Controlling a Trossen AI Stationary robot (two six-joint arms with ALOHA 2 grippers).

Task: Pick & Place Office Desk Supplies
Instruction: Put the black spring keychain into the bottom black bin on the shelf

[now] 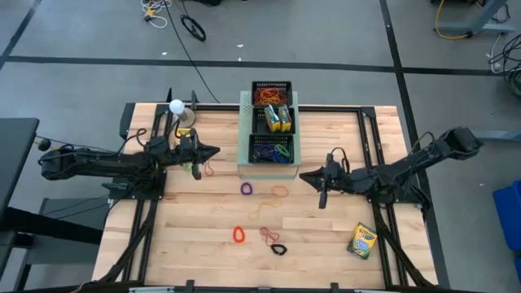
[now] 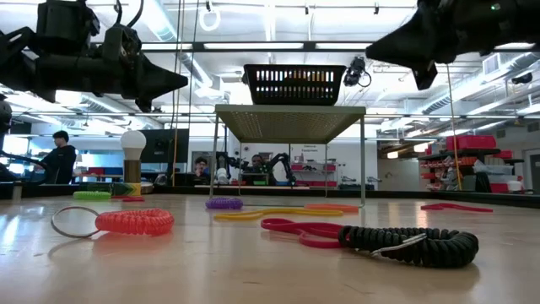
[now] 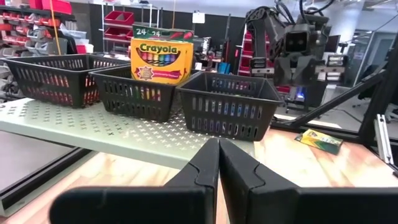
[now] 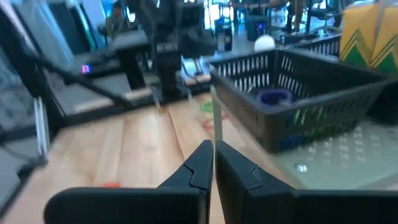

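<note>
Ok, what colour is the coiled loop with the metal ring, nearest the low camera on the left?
Coral red coiled loop, clearest in the low view; the high view shows it as orange-red.

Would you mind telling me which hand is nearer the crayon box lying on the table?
Right. The right hand is beside the crayon box; the left hand is across the table.

We see three small black mesh trays (image 1: 271, 122) lined up in a row on a raised perforated stand. The far one holds a tangle of red and orange bands (image 1: 269, 98), the middle one two upright yellow-and-green crayon boxes (image 3: 160, 60), the near one blue and green loops (image 1: 273, 152). On the counter (image 1: 203, 244) lie loose pieces: a purple loop (image 1: 247, 189), an orange coil (image 1: 238, 235), a black coil (image 1: 279, 249), thin red and yellow bands (image 1: 270, 207). A third crayon box (image 1: 363, 241) lies flat near the right edge.
</note>
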